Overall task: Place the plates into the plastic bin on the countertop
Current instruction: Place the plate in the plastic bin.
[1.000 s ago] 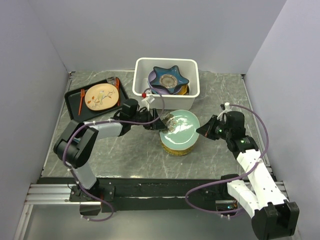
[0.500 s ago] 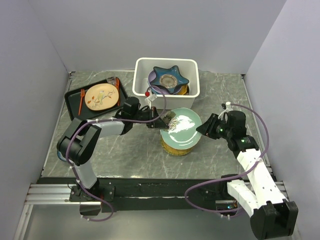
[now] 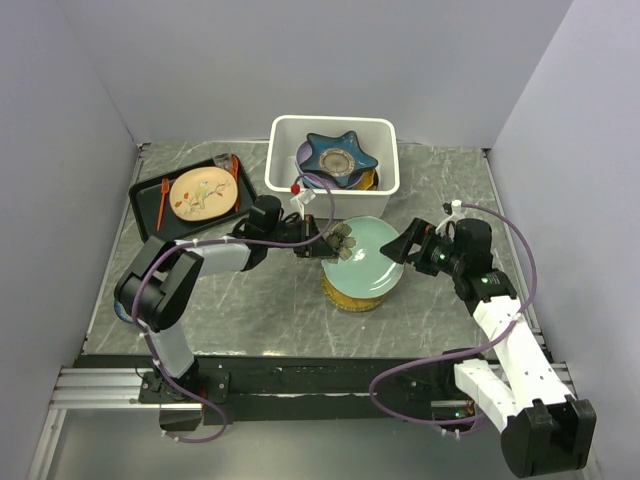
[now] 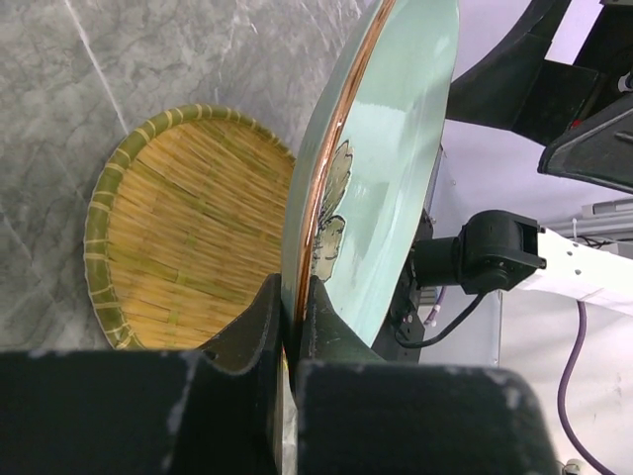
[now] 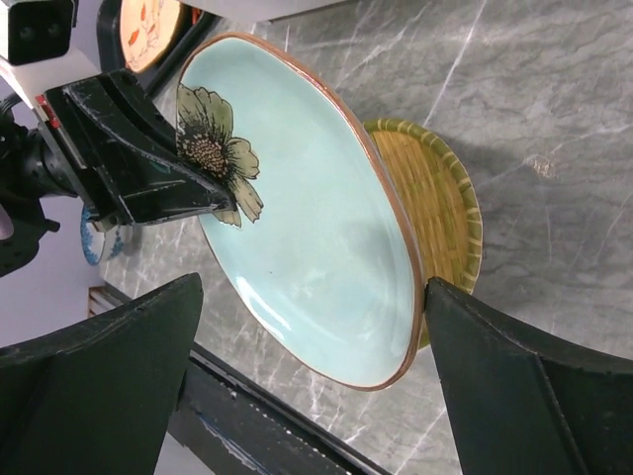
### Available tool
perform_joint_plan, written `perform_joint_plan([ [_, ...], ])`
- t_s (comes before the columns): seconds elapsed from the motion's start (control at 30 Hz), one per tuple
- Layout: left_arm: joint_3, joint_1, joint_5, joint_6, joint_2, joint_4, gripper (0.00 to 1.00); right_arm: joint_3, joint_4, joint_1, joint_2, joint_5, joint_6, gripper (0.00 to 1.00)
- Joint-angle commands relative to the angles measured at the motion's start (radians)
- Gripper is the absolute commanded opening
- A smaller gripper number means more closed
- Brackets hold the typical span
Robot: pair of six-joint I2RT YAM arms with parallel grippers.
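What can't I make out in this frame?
Top view: plates under the star plate in the bin, covered by it.
Top view: woven plate, mostly under the green plate.
Left wrist: green plate's far rim, cut off by the top edge.
Top view: utensils on the tray, too small.

The plate (image 4: 396, 139) at the tips of my black left pincer (image 4: 294, 302) was pale green with a copper-brown rim and a dark olive flower, the woven-look plate (image 4: 198, 228) just below it straw-yellow edged in green, and the countertop (image 4: 148, 59) beneath grey marble with pale veins.
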Motion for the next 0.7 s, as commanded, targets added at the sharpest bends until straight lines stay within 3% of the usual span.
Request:
perform_joint_plan([
  [0.0,0.033,0.013,0.002,0.001,-0.069,0.053,0.01,0.035,0.064,-0.002,-0.018,0.005,-0.007,1.00],
  [0.67,0.194,0.016,-0.062,0.096,-0.100,-0.142,0.01,-0.031,-0.015,-0.020,-0.090,0.131,-0.002,1.00],
])
